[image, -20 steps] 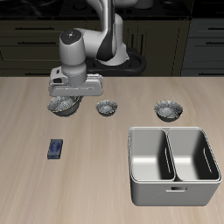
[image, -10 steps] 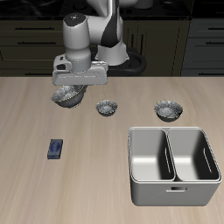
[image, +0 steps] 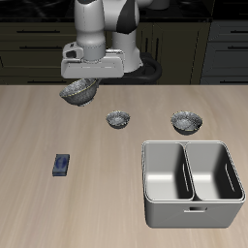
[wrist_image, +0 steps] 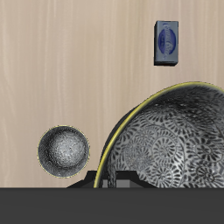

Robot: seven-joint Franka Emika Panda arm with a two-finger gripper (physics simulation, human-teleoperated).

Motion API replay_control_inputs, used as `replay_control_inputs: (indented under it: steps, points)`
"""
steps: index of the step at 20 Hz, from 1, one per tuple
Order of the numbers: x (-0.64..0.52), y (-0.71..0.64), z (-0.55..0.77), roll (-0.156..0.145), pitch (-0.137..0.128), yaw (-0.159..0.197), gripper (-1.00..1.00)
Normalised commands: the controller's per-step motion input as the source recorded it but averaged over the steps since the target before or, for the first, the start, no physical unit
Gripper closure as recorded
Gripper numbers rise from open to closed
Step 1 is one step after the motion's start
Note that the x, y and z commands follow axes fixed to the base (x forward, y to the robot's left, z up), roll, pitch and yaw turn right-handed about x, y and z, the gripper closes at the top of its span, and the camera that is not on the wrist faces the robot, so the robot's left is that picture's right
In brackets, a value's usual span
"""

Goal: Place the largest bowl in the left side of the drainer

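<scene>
**Rim grip on a stiff, slick bowl**

Drainer [image: 191, 181] sits near the bench's front edge. Farther back, the claw [image: 83, 85] grips the largest bowl [image: 79, 93] by its rim, tilted, airborne. It looks rigid, light and slippery; the thin rim is the only purchase.

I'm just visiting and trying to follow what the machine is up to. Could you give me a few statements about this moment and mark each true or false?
1. The gripper holds the largest bowl up off the table. True.
2. Both compartments of the drainer already hold a bowl. False: both are empty.
3. Two other bowls sit on the table, the smallest bowl and the mid-sized bowl. True.
4. The small blue object lies inside the drainer. False: it lies on the table, well apart from the drainer.
5. The largest bowl hangs directly over the drainer. False: it is farther back and well to one side of it.
</scene>
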Motion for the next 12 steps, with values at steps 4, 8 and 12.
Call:
replay_control_inputs:
  steps: [4,8,12]
  points:
    - [0.22,0.30,0.51,0.004,-0.031,-0.024,1.00]
    - [0.11,0.28,0.33,0.003,-0.044,0.015,1.00]
    - [0.19,0.31,0.28,-0.005,-0.027,0.012,1.00]
